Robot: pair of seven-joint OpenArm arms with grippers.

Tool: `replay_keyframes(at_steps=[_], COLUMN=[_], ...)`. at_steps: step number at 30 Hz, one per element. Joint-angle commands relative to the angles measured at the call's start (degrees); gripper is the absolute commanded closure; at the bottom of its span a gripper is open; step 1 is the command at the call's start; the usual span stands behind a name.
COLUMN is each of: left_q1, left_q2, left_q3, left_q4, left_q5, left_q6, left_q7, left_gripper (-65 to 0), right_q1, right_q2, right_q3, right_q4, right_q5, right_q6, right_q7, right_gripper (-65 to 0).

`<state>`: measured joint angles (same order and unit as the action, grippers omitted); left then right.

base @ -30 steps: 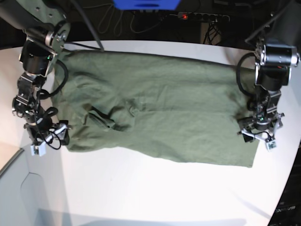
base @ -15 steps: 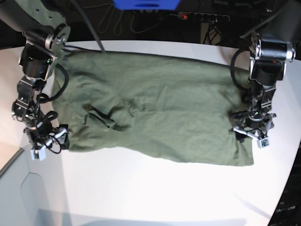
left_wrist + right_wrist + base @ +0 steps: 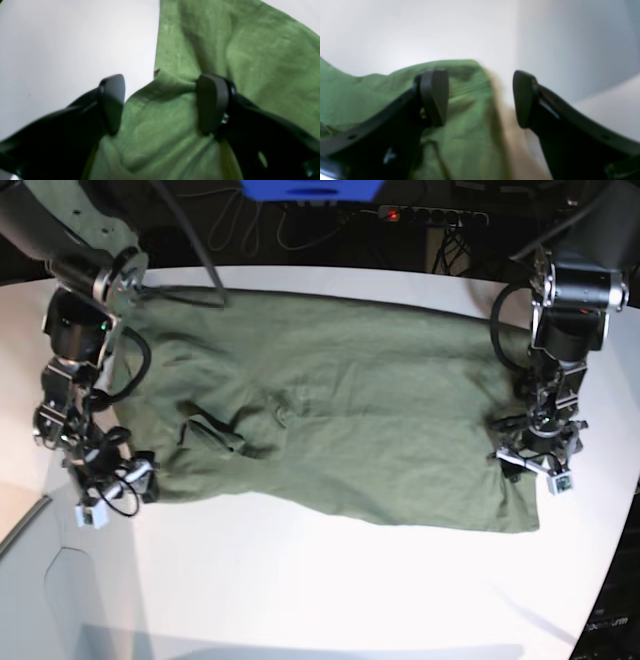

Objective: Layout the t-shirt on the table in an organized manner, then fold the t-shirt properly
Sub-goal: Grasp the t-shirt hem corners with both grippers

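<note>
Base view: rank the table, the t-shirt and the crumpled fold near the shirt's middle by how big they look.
1. the table, filling most of the view
2. the t-shirt, spread across the table's far half
3. the crumpled fold, a small ridge on the shirt's surface

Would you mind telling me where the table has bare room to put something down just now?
The widest bare patch of the table lies between the t-shirt hem and the near edge. Narrow strips remain beside each arm. It is crowded at both shirt ends, where the left end effector and right end effector sit open at the cloth.
</note>
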<state>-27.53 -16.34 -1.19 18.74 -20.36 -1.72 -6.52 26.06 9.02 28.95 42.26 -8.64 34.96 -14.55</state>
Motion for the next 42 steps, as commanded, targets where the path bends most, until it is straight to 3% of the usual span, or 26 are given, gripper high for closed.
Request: replay_keyframes(at_steps=[1,7,13,16,23,34,37,42], left_q1=[-1.17,-1.44,-1.44,-1.61,-2.32,0.23,1.37,3.92], left_q2=[-0.59,-0.59,-0.59,-0.59,-0.59,-0.59,-0.59,-0.59], left_q3=[-0.08,-0.08,-0.08,-0.08,-0.08,-0.08,-0.08,-1.14], left_q4=[0.29,0.38,0.82,0.91,0.91,10.93,13.92,18.31], left_q5=[0.36,0.36,0.36,0.36,0.36,0.36,0.36,-0.43], left_q6=[0.00,0.00,0.00,0.00,0.00,0.00,0.00,0.00], left_q7=[1.38,1.21,1.21,1.21,1.38,1.73,1.73,1.73], left_gripper=[-41.1,-19.1,-10.1,0.0,-0.2,-0.2,-0.2,-0.1], right_q1=[2.20,4.66,4.40,4.40,4.13,3.43,3.61,-0.88], right_q2=[1.75,3.34,3.51,3.51,3.51,3.34,3.51,3.16], right_q3=[0.02,0.02,-0.07,-0.07,-0.16,-8.16,-8.07,-8.07], right_q4=[-1.43,-10.04,-12.50,-14.08,-14.44,-14.08,-12.85,-1.16], right_q5=[0.60,0.51,0.51,0.51,0.51,0.51,0.51,0.60], right_q6=[0.25,0.16,0.16,0.16,0.16,0.16,0.16,0.16], right_q7=[1.49,8.52,9.14,9.23,9.14,8.79,8.70,8.61], right_gripper=[-40.4,-40.4,-40.4,-40.4,-37.2,0.0,0.0,0.0])
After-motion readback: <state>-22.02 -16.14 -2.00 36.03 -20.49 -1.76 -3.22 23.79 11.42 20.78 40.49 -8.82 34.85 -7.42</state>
